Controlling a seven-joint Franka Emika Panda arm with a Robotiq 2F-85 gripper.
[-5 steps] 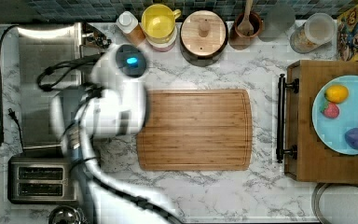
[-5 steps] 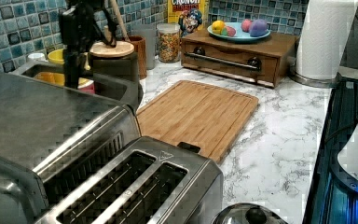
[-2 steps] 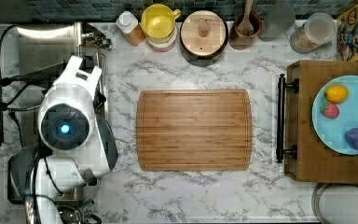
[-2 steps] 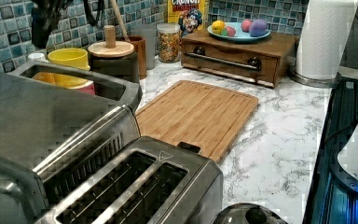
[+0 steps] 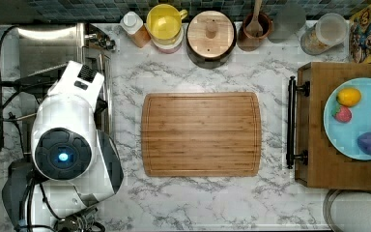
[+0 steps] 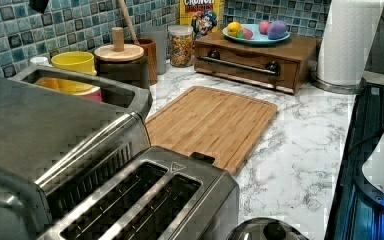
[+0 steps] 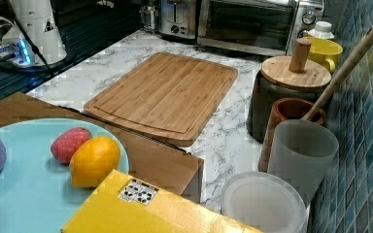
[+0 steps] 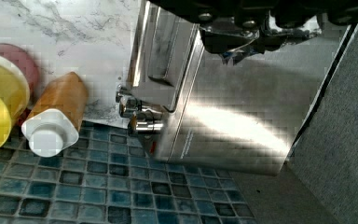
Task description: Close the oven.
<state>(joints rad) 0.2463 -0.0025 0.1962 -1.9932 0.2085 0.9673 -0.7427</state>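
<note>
Hanging over the steel box's top, the dark claw (image 8: 251, 35) holds nothing I can see; whether it is open or closed I cannot tell. A second ago the white robot arm (image 5: 72, 130) leaned out beside the rectangular bamboo cutting board (image 5: 201, 134); now it has drawn back above the large boxy stainless-steel oven (image 7: 252, 24). That retreat suggests the closing push is done. The oven sits at the marble surface's back corner, in the top view's upper left, beside the two-slot steel toaster (image 6: 145, 210). Its glass door stands upright and flush, with the knobs alongside.
</note>
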